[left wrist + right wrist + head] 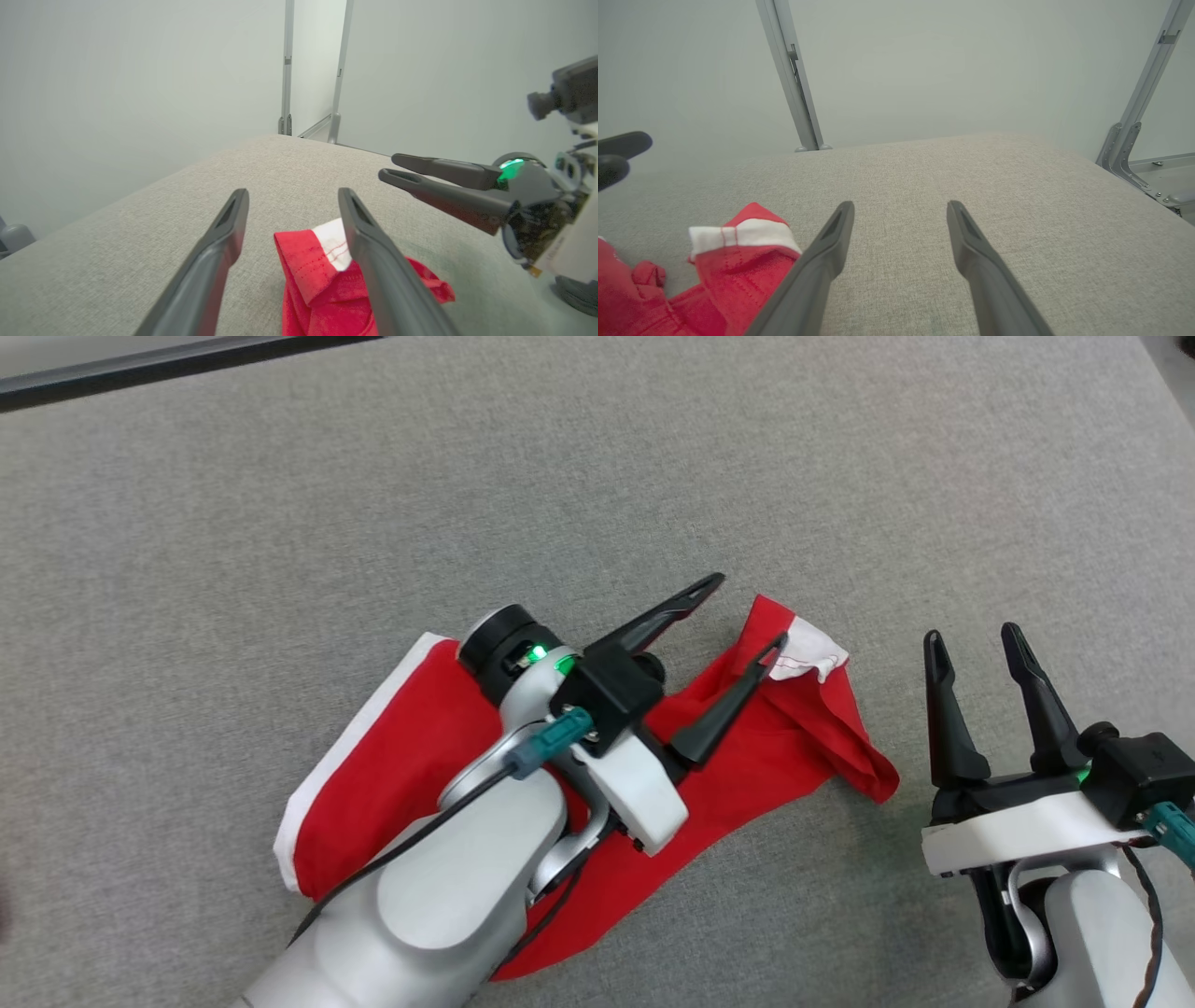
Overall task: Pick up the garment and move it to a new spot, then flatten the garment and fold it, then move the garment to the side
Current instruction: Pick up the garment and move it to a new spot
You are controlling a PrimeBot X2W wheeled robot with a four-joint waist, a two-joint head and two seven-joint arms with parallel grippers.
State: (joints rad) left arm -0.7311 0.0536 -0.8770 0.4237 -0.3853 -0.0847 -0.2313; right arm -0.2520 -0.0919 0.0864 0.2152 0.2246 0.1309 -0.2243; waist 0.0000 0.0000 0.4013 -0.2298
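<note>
Nearest my head camera is my pale left forearm point(448, 887), lying over the one garment point(392, 756). It is red with white trim and lies crumpled on the grey tabletop point(597, 476), well short of the far edge. I count two sets of fingers, four dark fingers in all. My left fingers point(747, 610) are spread wide and hold nothing. They sit above the garment's end toward the tabletop's right edge, where a white cuff with red stitching turns up; whether the lower one touches cloth I cannot tell. My right fingers point(971, 635) are parted and empty over bare tabletop, just beside that same end.
</note>
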